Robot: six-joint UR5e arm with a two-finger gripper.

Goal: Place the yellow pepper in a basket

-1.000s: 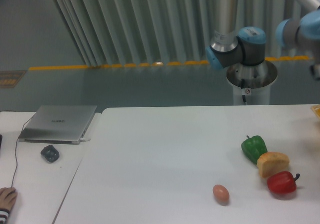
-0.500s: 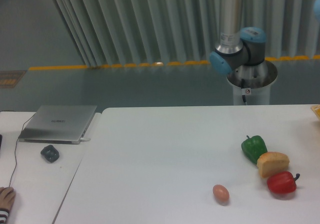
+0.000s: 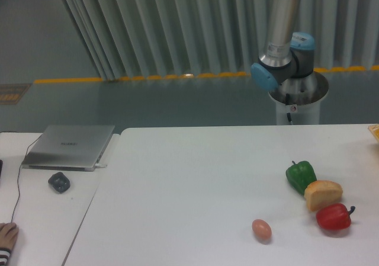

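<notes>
Arm (image 3: 283,35) rising upright from its pedestal behind the white table (image 3: 195,177), gripper out of frame, grip state unknown, yellow pepper and basket unseen, green pepper (image 3: 301,175), bread roll (image 3: 323,194), red pepper (image 3: 334,217) touching in a row, egg (image 3: 262,230) nearby.

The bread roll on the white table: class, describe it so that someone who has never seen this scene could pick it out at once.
Look at the white table and go to its right side, where three foods lie in a close cluster. The bread roll is the middle one, between the green pepper behind it and the red pepper in front. It alone is tan and matte.
</notes>
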